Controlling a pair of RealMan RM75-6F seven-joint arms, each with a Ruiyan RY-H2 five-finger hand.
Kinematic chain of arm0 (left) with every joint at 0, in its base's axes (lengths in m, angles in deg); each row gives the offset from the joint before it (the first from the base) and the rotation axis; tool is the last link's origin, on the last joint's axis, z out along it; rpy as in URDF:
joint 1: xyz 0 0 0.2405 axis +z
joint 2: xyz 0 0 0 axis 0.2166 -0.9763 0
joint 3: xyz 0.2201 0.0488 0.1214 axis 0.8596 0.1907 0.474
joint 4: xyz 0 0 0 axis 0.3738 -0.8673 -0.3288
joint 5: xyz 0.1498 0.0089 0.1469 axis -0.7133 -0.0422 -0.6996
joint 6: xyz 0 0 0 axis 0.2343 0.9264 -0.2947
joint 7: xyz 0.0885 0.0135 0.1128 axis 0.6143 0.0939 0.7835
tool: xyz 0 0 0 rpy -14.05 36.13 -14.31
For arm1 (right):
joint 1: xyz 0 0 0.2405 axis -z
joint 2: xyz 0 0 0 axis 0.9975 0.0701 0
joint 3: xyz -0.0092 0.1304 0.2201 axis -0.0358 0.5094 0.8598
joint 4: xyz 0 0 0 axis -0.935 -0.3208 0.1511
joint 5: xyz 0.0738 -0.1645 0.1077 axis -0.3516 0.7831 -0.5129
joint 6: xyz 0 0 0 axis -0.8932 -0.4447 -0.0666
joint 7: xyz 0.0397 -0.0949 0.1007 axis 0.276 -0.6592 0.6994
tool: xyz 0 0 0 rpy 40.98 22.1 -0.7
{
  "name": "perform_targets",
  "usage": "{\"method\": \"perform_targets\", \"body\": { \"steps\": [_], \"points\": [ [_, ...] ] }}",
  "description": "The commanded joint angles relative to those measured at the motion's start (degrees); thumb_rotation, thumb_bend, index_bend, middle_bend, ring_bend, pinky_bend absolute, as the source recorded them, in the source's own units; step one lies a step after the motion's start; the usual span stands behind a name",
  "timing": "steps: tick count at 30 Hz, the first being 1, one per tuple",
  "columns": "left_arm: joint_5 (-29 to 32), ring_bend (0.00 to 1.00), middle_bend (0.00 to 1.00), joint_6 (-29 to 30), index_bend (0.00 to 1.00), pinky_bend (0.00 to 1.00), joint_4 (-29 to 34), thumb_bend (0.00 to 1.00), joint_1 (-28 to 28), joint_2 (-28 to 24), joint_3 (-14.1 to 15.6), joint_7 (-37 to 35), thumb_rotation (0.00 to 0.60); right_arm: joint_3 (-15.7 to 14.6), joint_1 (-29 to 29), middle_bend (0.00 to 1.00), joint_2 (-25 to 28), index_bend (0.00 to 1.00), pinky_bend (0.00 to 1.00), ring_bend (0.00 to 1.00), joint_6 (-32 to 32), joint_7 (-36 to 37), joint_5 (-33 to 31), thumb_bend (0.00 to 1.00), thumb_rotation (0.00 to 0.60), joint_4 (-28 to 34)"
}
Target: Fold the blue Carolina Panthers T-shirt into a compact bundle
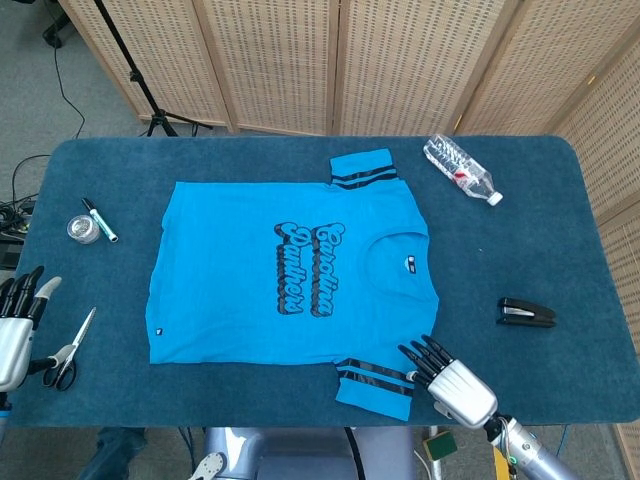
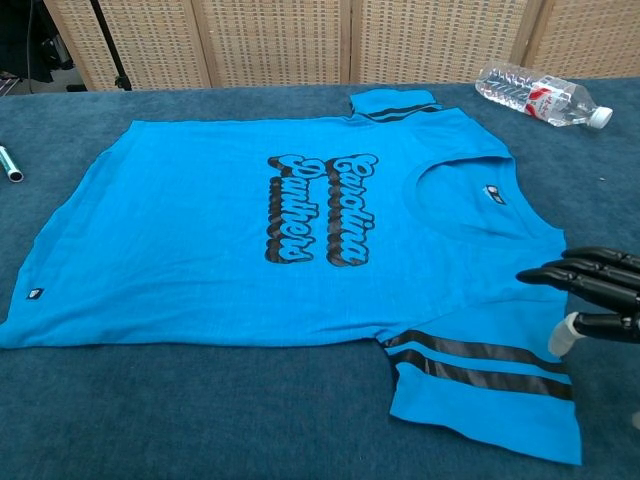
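Note:
The blue Carolina Panthers T-shirt (image 1: 290, 270) (image 2: 280, 230) lies spread flat and face up on the table, with its collar toward the right. Its near sleeve (image 1: 375, 385) (image 2: 485, 395), marked with black stripes, points at the front edge. My right hand (image 1: 447, 378) (image 2: 592, 292) hovers at that sleeve's outer edge, fingers apart and extended toward the shirt, holding nothing. Over at the front left table edge my left hand (image 1: 18, 320) rests away from the shirt, fingers apart and empty; the chest view does not show it.
A plastic water bottle (image 1: 461, 170) (image 2: 540, 98) lies at the back right. A black stapler (image 1: 526, 313) sits right of the shirt. Scissors (image 1: 70, 350), a marker (image 1: 99, 220) and a small round tin (image 1: 83, 229) lie on the left of the blue tabletop (image 1: 560, 230).

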Motion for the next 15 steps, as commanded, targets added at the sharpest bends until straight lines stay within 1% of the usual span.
{"method": "perform_targets", "body": {
  "steps": [1,9,15],
  "points": [
    [-0.01,0.0,0.0,0.04,0.0,0.0,0.09,0.0,0.02,-0.07,-0.02,-0.13,0.6,-0.29,-0.55,0.04,-0.53,0.34,0.0,0.0,0.95,-0.85,-0.22,0.08,0.6,0.48],
    [0.2,0.0,0.0,-0.06,0.0,0.0,0.13,0.0,0.0,-0.23,-0.11,-0.48,0.6,-0.23,-1.43,0.04,-1.99,0.36,0.0,0.0,2.51,-1.4,-1.54,0.11,0.6,2.29],
    [0.46,0.0,0.0,-0.31,0.0,0.0,0.11,0.0,-0.07,-0.31,-0.17,-0.53,0.6,-0.16,-1.98,0.06,-2.91,0.38,0.0,0.0,2.95,-1.98,-2.17,0.19,0.6,2.78]
  ]
}}
